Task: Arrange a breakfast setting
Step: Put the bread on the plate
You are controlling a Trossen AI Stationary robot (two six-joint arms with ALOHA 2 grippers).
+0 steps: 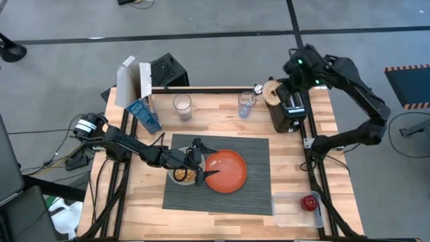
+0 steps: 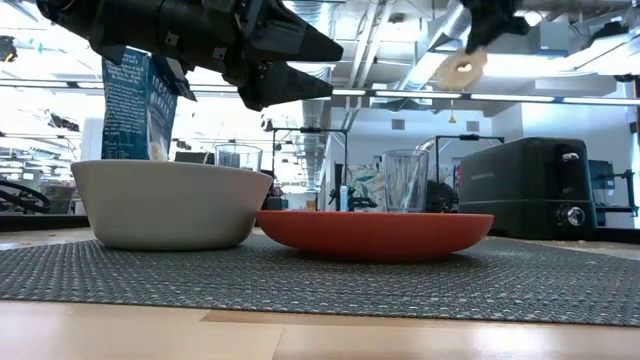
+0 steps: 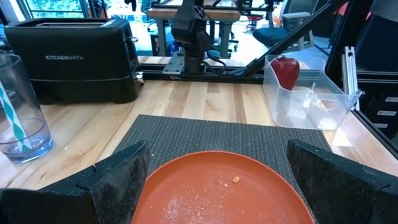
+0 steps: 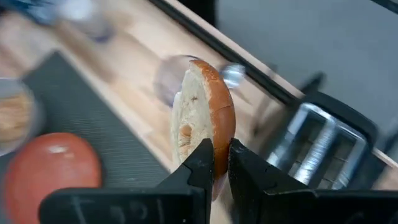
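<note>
My right gripper (image 4: 215, 163) hangs over the black toaster (image 1: 290, 107) at the far right of the table, fingers pinched on the edge of a bagel half (image 4: 204, 118) that stands on edge; I judge I hold it that way so it can pass upright through a slot or be carried to the plate. My left gripper (image 1: 199, 163) hovers well above the dark ribbed placemat (image 1: 252, 191), fingers spread and holding nothing, over the seam where the pale grey bowl (image 2: 165, 203) touches the red-orange plate (image 2: 375, 232). The plate carries only crumbs. A red apple (image 3: 286, 70) sits in a clear tub (image 3: 311, 106) at the near right corner. Behind the mat on the pale wood tabletop (image 1: 144, 202) stand two glasses and a blue carton (image 1: 144, 114); beyond is a bright workshop with benches.
</note>
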